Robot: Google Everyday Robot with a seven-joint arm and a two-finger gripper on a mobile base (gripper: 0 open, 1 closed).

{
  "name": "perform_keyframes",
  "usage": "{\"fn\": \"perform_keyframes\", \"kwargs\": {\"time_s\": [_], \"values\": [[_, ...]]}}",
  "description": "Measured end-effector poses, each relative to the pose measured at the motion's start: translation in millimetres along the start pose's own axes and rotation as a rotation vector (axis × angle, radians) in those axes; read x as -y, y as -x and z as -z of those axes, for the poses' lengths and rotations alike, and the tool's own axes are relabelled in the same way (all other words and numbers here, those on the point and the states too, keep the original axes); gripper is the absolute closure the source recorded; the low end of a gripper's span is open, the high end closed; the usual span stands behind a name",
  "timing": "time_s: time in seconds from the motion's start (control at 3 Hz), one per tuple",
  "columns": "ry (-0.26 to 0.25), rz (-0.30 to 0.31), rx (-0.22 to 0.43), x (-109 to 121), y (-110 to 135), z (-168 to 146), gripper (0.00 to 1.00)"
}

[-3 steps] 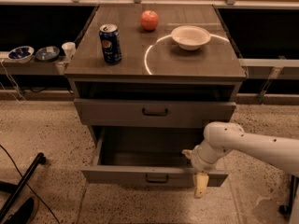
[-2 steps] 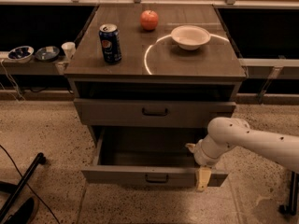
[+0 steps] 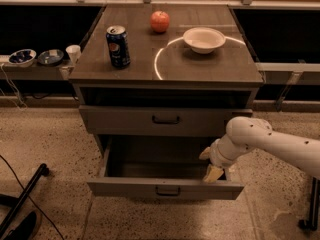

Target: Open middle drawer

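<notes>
Since a second ago the gripper [image 3: 208, 164] has lifted from the face of the middle drawer [image 3: 125, 188] up to its top rim, and the arm [image 3: 280, 144] has risen with it. The drawer itself has not shifted and stands as far out of the cabinet [image 3: 135, 74] as before.

The middle drawer is pulled well forward of the cabinet's front, below the shut upper drawer [image 3: 120, 121], with its dark box open to view. I judge it a stiff wooden box on runners. It should have no give and some weight, slide evenly if drawn straight out from the cabinet, and bind if dragged by one corner. The proper hold is the small black bar handle [image 3: 167, 190] at the centre of its front. The top rim of the front, hooked from inside, is my second choice.

The gripper sits at the drawer's right end, just over the rim near the cabinet's right side and well to the right of the handle. Its two pale tips stand apart with nothing between them, one nearer the cabinet body and one down at the rim. I can't tell whether the lower tip touches the wood.
</notes>
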State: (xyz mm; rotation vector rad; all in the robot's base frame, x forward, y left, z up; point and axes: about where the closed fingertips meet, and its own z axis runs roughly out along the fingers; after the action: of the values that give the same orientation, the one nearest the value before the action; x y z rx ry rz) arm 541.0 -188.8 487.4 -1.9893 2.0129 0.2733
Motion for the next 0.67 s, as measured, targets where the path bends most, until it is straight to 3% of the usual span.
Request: {"fn": "perform_keyframes", "kwargs": {"time_s": [0.67], "values": [[-0.038,0.024,-0.006,28.5,22.0,-25.9,0.89]]}}
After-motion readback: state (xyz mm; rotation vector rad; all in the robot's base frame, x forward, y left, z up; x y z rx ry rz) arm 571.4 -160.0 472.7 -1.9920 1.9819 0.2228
